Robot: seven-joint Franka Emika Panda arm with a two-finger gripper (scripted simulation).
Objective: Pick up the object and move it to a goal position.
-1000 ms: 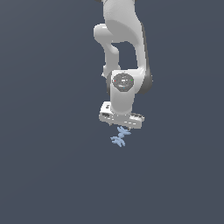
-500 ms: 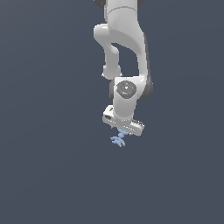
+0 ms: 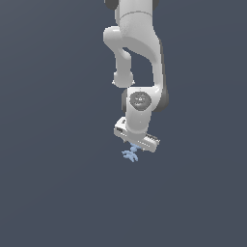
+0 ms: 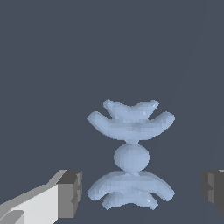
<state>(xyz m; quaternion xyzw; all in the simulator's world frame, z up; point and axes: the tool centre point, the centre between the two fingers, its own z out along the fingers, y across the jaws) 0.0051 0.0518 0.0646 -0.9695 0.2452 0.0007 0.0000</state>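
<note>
The object (image 3: pixel 130 155) is a small pale-blue spiky piece lying on the dark grey floor. In the exterior view my white gripper (image 3: pixel 133 147) hangs directly over it and hides its upper part. In the wrist view the object (image 4: pixel 131 155) fills the middle, two curved pronged halves joined by a ball. My gripper (image 4: pixel 142 192) is open, with one dark fingertip (image 4: pixel 70 192) on each side of the object's nearer half. The pads stand apart from the object.
The dark grey floor (image 3: pixel 58 193) is flat and featureless all round. No goal marker shows in either view. The white arm (image 3: pixel 137 53) rises above the gripper to the frame's upper edge.
The gripper has come down over the object and turned a little at the wrist. The object has not moved.
</note>
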